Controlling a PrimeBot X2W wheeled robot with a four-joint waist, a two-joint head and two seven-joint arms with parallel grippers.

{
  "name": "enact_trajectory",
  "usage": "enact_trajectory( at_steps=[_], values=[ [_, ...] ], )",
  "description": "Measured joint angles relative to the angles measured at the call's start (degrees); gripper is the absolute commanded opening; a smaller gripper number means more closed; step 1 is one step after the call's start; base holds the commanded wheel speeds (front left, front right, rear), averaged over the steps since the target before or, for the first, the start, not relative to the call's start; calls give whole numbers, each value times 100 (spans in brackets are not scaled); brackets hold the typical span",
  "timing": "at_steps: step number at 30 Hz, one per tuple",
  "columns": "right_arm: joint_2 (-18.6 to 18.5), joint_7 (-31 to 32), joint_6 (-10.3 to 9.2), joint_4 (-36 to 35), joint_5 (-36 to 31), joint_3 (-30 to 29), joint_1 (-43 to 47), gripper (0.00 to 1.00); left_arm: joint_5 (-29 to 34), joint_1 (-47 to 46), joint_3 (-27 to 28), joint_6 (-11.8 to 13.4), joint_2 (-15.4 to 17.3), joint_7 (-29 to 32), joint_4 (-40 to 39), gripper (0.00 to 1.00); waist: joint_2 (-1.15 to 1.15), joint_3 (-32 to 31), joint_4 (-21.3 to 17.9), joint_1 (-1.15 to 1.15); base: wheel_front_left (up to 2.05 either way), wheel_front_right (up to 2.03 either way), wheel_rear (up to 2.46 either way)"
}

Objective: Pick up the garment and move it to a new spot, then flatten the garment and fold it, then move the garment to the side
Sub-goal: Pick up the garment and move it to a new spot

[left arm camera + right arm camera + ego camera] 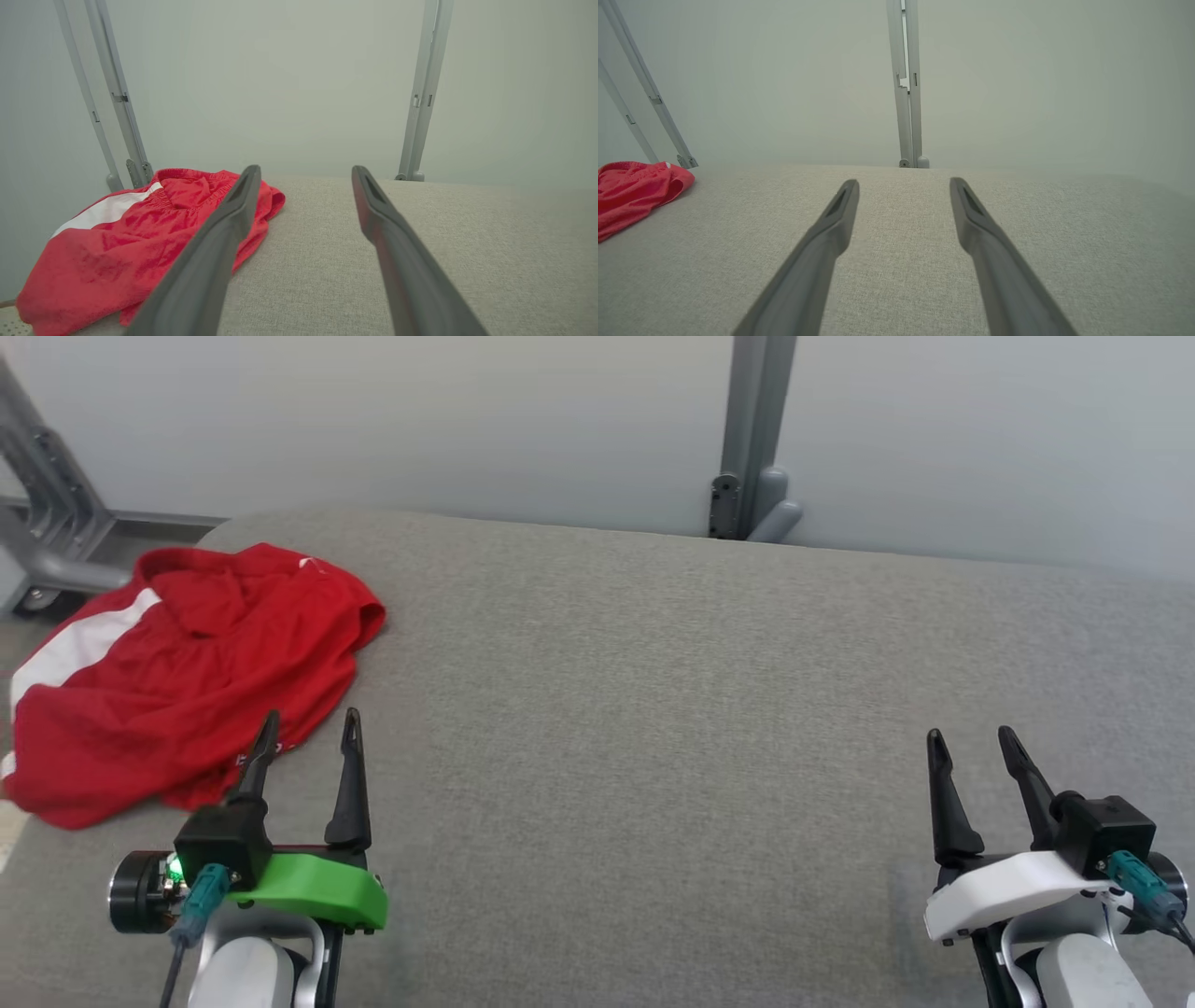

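The garment (187, 672) is a pair of red shorts with a white side stripe, lying crumpled at the far left of the grey fabric surface (653, 709), partly over its left edge. My left gripper (311, 726) stands open just to the garment's near right, its left finger in front of the cloth's hem, nothing between the fingers. In the left wrist view the garment (131, 242) lies to the left behind the left finger. My right gripper (971, 739) is open at the lower right, far from the garment (635, 191), which shows at the left edge of the right wrist view.
A pale wall runs along the back of the surface, with a grey metal post (752, 439) standing behind the far edge. A grey metal frame on a wheel (47, 523) stands off the far left corner. The surface's rounded far-left corner is close to the garment.
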Motion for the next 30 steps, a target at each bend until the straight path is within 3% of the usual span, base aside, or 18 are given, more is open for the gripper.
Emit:
enact_trajectory(
  at_steps=[17,30],
  values=[
    [20,-3,0,63,44,359,-255,100,-73,-53,526,73,126,-16,-49,100,0,96,1580,0,0,0,0],
    [25,-20,0,105,44,367,-279,100,-16,-45,654,33,89,-16,-68,100,0,133,1898,0,0,0,0]
  ],
)
